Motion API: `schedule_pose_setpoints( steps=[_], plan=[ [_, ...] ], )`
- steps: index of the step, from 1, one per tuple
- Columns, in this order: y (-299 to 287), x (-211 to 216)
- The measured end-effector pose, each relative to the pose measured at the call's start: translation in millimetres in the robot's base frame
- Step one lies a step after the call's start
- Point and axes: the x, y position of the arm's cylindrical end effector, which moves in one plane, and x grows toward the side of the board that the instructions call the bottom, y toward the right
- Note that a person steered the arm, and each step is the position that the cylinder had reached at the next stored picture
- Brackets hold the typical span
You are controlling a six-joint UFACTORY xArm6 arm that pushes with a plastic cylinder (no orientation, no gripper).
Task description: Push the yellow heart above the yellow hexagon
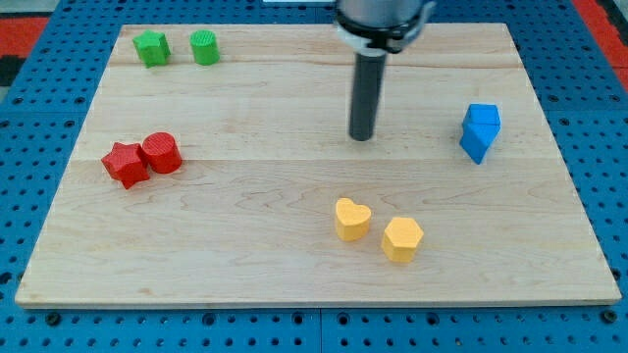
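Observation:
The yellow heart (351, 219) lies on the wooden board (245, 245) below the middle, a little towards the view's right. The yellow hexagon (402, 238) sits just to its right and slightly lower, almost touching it. My tip (362, 136) is on the board above the heart, well apart from it, with the dark rod rising straight up to the view's top.
A red star (126, 164) and a red cylinder (161, 152) touch at the view's left. A green star (151, 47) and a green cylinder (204, 47) sit at the top left. Two blue blocks (480, 130) stand together at the right.

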Motion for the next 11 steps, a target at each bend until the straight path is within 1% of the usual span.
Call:
schedule_pose_setpoints(
  steps=[1,3,5,6,7,9,11],
  plan=[
    [-48,13],
    [-59,35],
    [-60,87],
    [-56,111],
    [-40,121],
    [0,121],
    [23,135]
  ],
)
